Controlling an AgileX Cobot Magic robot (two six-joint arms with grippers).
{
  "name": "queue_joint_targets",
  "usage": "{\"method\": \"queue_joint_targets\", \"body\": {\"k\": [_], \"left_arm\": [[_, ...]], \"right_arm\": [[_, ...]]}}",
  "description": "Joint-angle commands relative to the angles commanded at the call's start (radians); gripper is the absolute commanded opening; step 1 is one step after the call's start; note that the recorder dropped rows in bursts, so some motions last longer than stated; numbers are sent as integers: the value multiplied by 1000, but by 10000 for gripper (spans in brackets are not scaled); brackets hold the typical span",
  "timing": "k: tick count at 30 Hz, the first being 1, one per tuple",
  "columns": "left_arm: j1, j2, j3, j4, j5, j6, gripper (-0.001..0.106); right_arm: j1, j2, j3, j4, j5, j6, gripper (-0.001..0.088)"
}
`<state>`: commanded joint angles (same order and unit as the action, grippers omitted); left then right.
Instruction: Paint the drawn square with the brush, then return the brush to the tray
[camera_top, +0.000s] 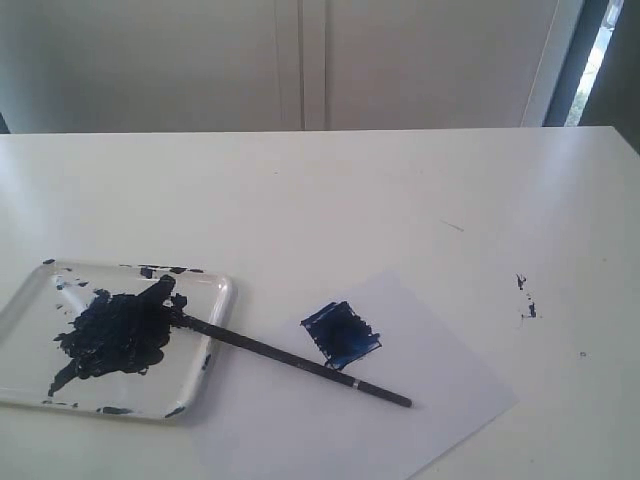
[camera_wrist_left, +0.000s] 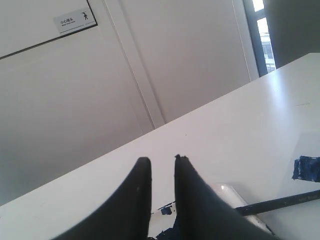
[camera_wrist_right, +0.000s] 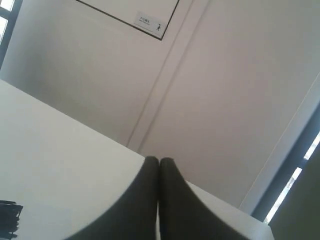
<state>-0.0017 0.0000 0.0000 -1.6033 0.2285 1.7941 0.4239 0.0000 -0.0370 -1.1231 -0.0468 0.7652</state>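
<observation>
The drawn square (camera_top: 341, 333) on the white paper sheet (camera_top: 400, 390) is smeared dark blue inside. The brush (camera_top: 290, 358) lies slanted, its paint-coated tip resting in the tray (camera_top: 222, 300) and its handle end out over the paper. The silvery tray holds a large blue-black paint blob (camera_top: 115, 330). Neither arm shows in the exterior view. In the left wrist view my left gripper (camera_wrist_left: 162, 160) is open with nothing between its fingers, above the tray's corner (camera_wrist_left: 227, 192); the brush (camera_wrist_left: 280, 202) and square (camera_wrist_left: 306, 168) lie to one side. My right gripper (camera_wrist_right: 159, 161) is shut and empty.
Small dark paint specks (camera_top: 526, 298) mark the white table at the right. A pale wall with a door seam (camera_top: 302, 60) stands behind the table's far edge. A window strip (camera_top: 590, 60) is at the back right.
</observation>
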Motion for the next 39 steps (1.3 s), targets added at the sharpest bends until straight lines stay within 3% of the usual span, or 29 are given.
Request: {"method": "queue_joint_targets", "body": {"k": [18, 24, 39], "left_arm": [[0, 0, 0, 2, 0, 0, 236], [0, 0, 0, 208, -7, 0, 236], [0, 0, 0, 210, -11, 0, 236]], "right_arm": [[0, 0, 0, 0, 0, 0, 0], [0, 0, 0, 0, 0, 0, 0], [0, 0, 0, 0, 0, 0, 0]]}}
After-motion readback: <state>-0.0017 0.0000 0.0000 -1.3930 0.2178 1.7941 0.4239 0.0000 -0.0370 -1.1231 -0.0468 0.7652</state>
